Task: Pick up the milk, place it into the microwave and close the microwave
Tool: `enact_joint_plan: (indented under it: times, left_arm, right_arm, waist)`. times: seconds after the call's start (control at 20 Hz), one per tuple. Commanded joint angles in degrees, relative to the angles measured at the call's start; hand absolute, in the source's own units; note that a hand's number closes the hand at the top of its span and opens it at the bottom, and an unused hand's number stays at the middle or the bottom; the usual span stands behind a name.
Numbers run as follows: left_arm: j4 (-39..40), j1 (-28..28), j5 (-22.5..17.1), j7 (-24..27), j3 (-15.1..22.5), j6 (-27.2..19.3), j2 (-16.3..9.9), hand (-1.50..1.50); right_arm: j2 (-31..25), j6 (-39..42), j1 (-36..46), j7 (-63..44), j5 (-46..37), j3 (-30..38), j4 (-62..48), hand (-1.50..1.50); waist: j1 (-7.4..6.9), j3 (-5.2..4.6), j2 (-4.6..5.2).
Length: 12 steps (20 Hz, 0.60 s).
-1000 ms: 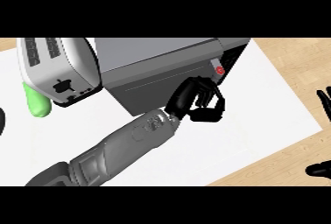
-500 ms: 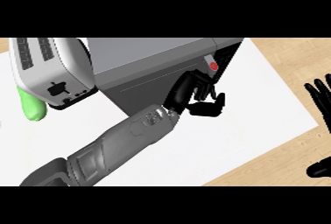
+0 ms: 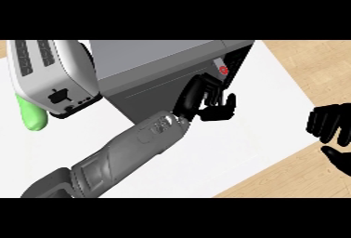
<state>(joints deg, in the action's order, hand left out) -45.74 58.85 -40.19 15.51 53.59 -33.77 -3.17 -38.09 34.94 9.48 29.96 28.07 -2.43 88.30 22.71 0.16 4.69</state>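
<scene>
Microwave [image 3: 158, 76] door gets pressed by left hand [image 3: 209, 100], fingers relaxed, to shut it; right hand [image 3: 332, 123] rests released at 3 o'clock.

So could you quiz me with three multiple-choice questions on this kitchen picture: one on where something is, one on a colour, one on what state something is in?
1. Where is the toaster?
A. Left of the microwave
B. Right of the microwave
C. On top of the microwave

2. What colour is the object by the toaster's lower left?
A. Red
B. Green
C. Blue

3. How is the microwave door?
A. Wide open
B. Removed
C. Closed or nearly so

Answers:
1 A: the toaster sits at the view's left, beside the microwave.
2 B: it is bright green.
3 C: the left hand is at the door front, with no interior showing.
</scene>
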Motion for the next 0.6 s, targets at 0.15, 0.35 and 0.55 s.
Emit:
enact_joint_plan:
  times: [0.15, 0.35, 0.55]
  left_arm:
    - [1.4, 5.24, -0.86, 0.72, -0.13, 0.04, 2.99, 1.5]
    - [1.22, 5.03, -1.88, 0.53, 0.07, -1.45, 2.97, 1.5]
    - [1.25, 4.54, -2.28, 1.32, 0.11, -3.03, 2.95, 1.5]
  right_arm:
    - [-0.63, 5.42, 1.47, 0.91, -0.2, -4.09, 5.23, 1.5]
    - [-0.67, 5.04, 1.69, -0.53, 0.57, -5.23, 7.74, 1.5]
    - [-1.23, 5.06, 1.65, -1.67, 1.55, -5.74, 9.94, 1.5]
  waist:
    - [1.81, 0.22, 0.16]
    - [2.82, 0.25, 0.02]
    - [4.11, 0.24, 0.02]
